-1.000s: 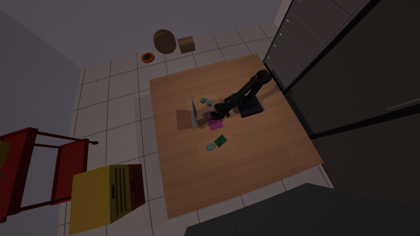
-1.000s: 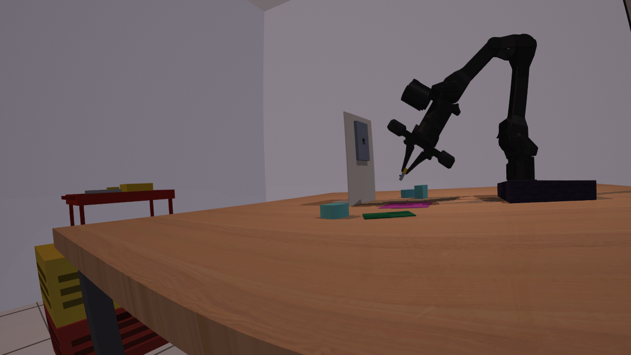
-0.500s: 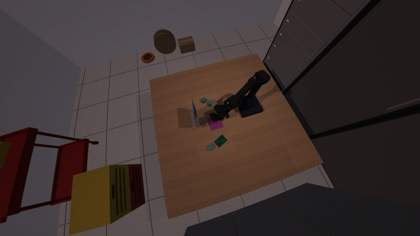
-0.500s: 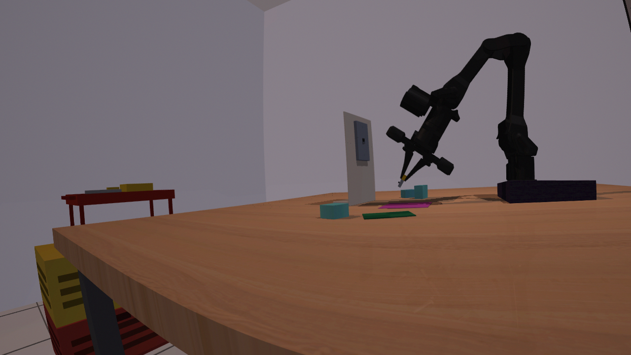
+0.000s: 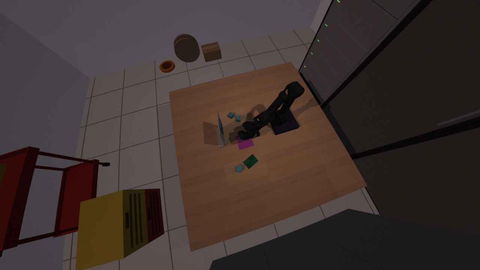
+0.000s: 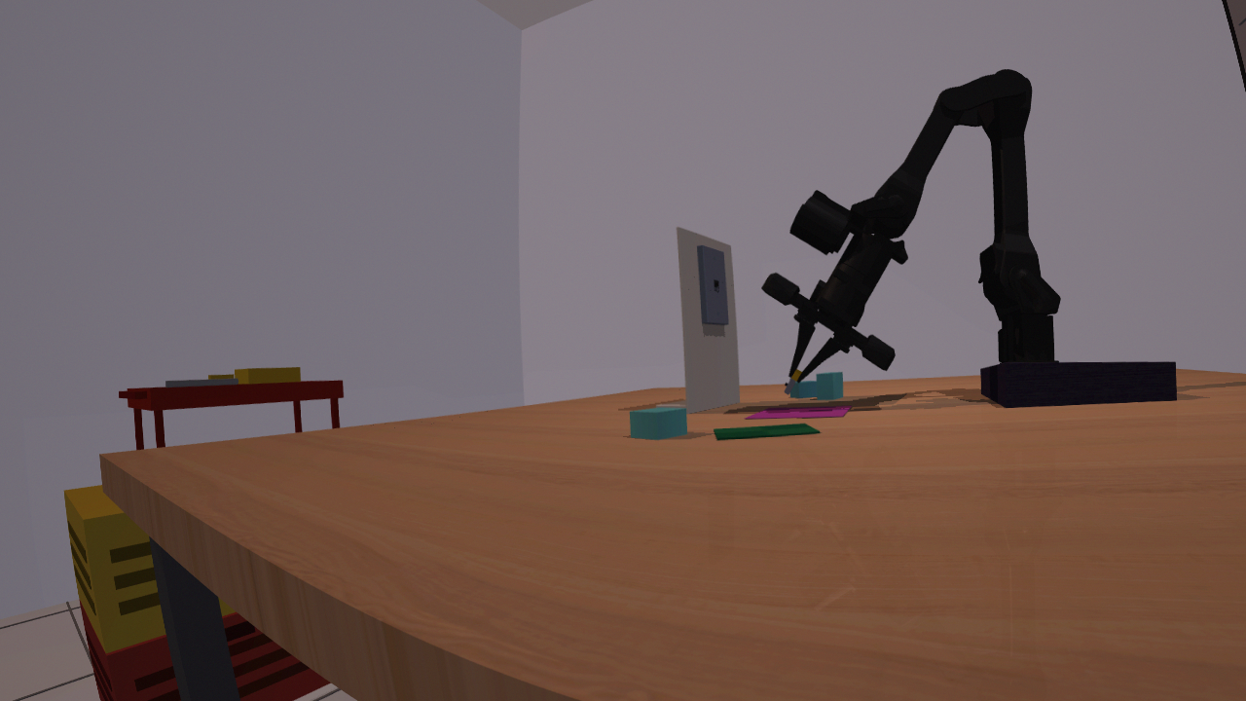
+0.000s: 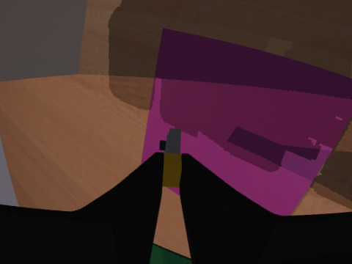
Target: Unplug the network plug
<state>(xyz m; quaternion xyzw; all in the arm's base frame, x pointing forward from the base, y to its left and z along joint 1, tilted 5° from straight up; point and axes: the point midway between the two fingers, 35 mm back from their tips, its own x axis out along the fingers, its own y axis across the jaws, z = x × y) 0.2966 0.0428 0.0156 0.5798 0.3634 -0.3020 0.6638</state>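
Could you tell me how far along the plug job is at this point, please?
Done: the plug is out of the socket, which shows as a bare hole in the panel. In hand: the gripper is shut on the plug, low over the magenta square. Left: set it down inside the square, release, and lift clear.
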